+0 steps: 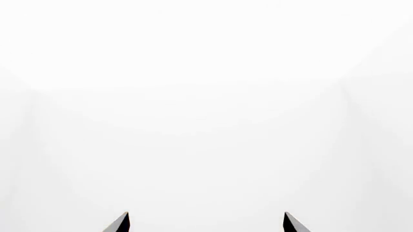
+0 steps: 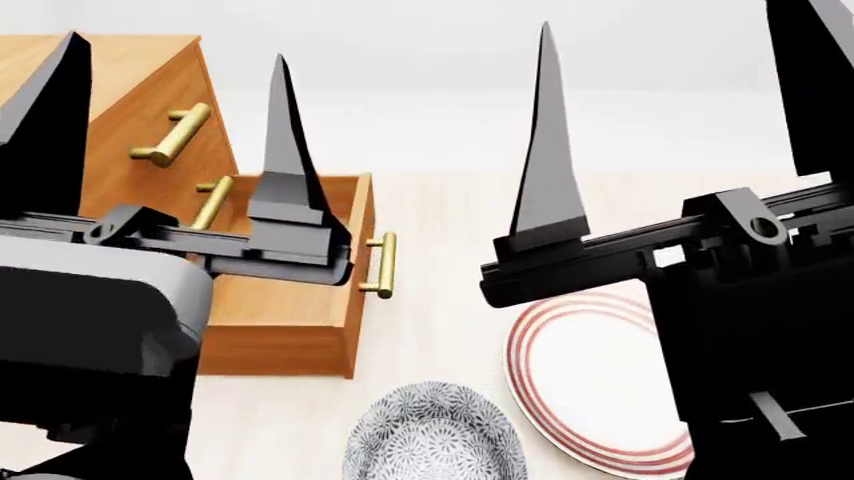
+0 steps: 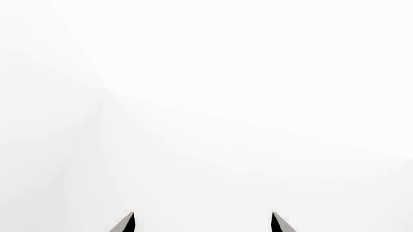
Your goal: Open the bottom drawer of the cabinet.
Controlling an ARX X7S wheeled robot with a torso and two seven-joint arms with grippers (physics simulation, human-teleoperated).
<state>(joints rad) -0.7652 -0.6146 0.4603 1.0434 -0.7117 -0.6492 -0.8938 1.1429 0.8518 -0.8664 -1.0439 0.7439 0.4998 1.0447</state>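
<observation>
Left claw (image 2: 167,120) spreading wide, pointing up, gripping nothing; right claw (image 2: 681,95) likewise spread, empty. Both lifting clear, likely because job is finishing. Bottom drawer (image 2: 300,300) sitting pulled out from cabinet (image 2: 134,70), handle (image 2: 383,264) free. Plate (image 2: 587,380), bowl (image 2: 434,435) lying beside it, apparently on floor.

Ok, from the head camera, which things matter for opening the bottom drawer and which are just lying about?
For the job:
- cabinet
- bottom drawer, already pulled out
- its handle
- left gripper, open
- right gripper, open

Lying about:
- striped plate
- patterned bowl
- upper drawer handles
</observation>
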